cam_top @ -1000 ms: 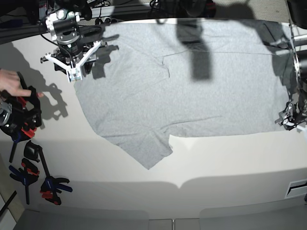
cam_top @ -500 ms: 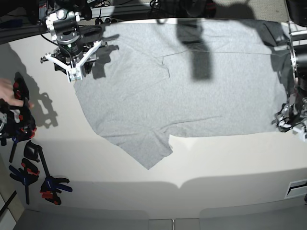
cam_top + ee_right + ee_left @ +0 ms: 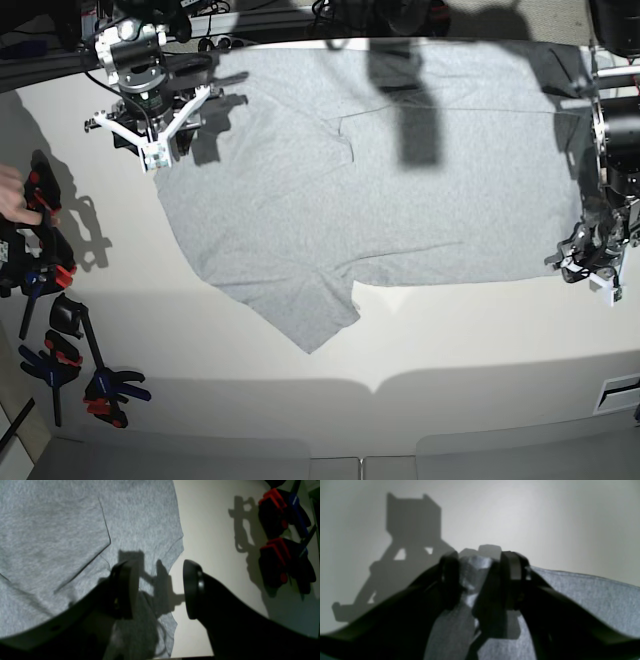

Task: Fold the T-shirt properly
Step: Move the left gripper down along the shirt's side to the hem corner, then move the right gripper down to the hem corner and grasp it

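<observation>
The light grey T-shirt (image 3: 380, 190) lies spread flat on the white table (image 3: 450, 340), one sleeve pointing toward the front. My left gripper (image 3: 590, 268) sits low at the shirt's right edge. In the left wrist view its jaws (image 3: 480, 562) stand apart, with a raised hump of T-shirt fabric (image 3: 582, 600) bunched between them and touching both fingers. My right gripper (image 3: 152, 150) hovers over the shirt's far left edge. In the right wrist view it (image 3: 160, 587) is open and empty above the T-shirt's shoulder edge.
Red, blue and black clamps (image 3: 60, 370) lie along the table's left side, with a person's hand (image 3: 15, 190) at more clamps (image 3: 282, 555). Dark shadows of overhead gear fall across the shirt's upper part.
My left gripper has moved left and down onto the shirt's right edge, and its jaws have narrowed around the fabric. The hand at the left has drawn back. The right arm has stayed still.
</observation>
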`<move>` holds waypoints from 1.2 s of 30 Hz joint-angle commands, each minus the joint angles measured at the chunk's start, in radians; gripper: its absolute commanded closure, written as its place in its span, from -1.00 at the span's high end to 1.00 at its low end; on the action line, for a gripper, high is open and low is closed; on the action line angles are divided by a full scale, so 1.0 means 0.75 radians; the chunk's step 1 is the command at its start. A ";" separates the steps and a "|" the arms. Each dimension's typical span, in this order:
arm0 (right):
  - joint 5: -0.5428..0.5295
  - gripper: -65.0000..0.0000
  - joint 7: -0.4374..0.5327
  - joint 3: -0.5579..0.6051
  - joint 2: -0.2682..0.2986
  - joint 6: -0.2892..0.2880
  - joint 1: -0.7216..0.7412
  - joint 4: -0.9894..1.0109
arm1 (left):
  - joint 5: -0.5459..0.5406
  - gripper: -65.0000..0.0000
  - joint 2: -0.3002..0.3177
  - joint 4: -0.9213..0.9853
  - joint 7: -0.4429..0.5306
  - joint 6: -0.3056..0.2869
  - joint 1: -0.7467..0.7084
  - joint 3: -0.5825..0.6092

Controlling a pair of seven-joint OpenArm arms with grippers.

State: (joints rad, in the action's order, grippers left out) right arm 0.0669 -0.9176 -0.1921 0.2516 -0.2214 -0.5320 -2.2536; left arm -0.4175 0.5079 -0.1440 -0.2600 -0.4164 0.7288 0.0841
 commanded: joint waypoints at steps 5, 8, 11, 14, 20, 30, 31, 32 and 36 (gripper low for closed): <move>0.001 -0.18 0.051 -0.007 0.012 -0.006 0.008 -0.026 | 0.012 -0.33 0.023 -0.004 -0.073 -0.005 0.029 0.001; 0.001 -0.18 0.051 -0.007 0.012 -0.005 0.008 -0.026 | 0.012 -0.33 0.033 -0.004 -0.072 -0.005 0.029 0.001; 0.001 -0.18 0.065 -0.007 0.012 -0.005 0.008 -0.026 | -0.005 -0.34 0.036 -0.004 -0.072 -0.005 0.029 0.001; 0.000 -0.18 0.117 -0.007 0.011 -0.005 0.008 -0.026 | -0.044 -0.49 0.035 -0.004 -0.072 -0.005 0.029 0.001; -0.186 -0.18 0.228 -0.006 0.012 -0.005 0.077 -0.022 | -0.047 -1.00 0.033 -0.004 -0.073 -0.006 0.030 0.001; -0.329 -0.32 0.125 -0.005 0.012 -0.034 0.603 0.362 | -0.047 -1.00 0.033 -0.004 -0.083 -0.006 0.029 0.001; -0.329 -0.32 0.150 -0.005 0.011 -0.061 0.654 0.441 | -0.047 -1.00 0.033 -0.004 -0.087 -0.005 0.029 0.001; -0.329 -0.32 0.198 -0.005 0.011 -0.080 0.704 0.530 | -0.047 -1.00 0.033 -0.004 -0.088 -0.005 0.029 0.001; -0.283 -0.31 0.411 -0.006 0.013 -0.130 0.874 0.867 | -0.047 -1.00 0.033 -0.004 -0.087 -0.006 0.028 0.001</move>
State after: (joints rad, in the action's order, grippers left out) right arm -0.1368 -0.6380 -0.1917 0.2493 -0.3157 0.1040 -1.5826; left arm -0.4599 0.5201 -0.1432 -0.2996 -0.4232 0.7319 0.0841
